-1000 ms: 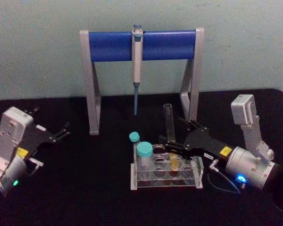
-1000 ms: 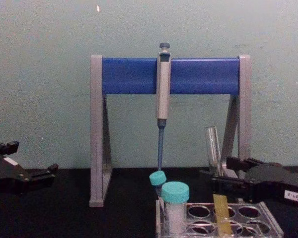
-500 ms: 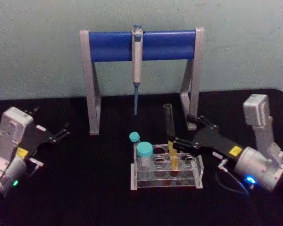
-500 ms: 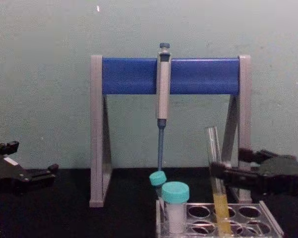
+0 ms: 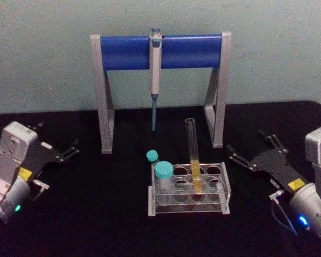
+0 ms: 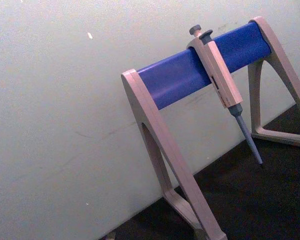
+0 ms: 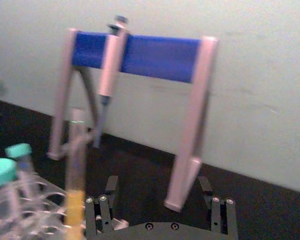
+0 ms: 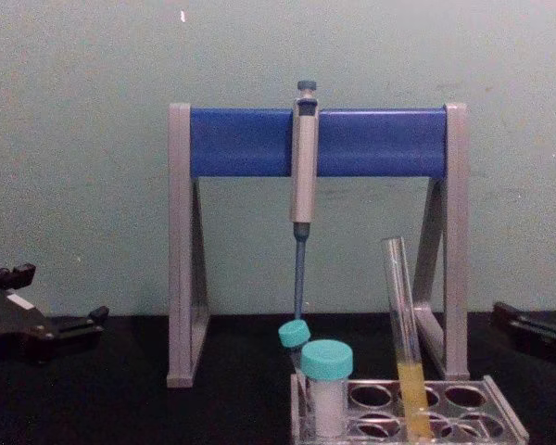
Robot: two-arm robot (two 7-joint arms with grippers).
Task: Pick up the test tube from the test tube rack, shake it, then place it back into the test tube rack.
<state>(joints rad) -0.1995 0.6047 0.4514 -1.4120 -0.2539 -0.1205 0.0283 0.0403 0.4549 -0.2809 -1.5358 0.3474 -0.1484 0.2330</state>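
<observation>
Slim clear glass test tube (image 5: 193, 155) with yellow liquid upright in low clear plastic rack (image 5: 189, 193), right gripper (image 5: 250, 151) well right, fingers spread empty, left gripper (image 5: 69, 150) far left, fingers wide apart, empty, grey-and-blue pipette stand (image 5: 160, 80) behind.

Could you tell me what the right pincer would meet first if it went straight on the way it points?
Probably the pipette stand's right leg, straight ahead of the open right pincer; the test tube stands off to its side.

The right arm's black two-fingered tool (image 5: 250, 149) hangs with fingers spread wide, holding nothing. The left arm's black tool (image 5: 70, 149) rests parked, fingers widely parted.
</observation>
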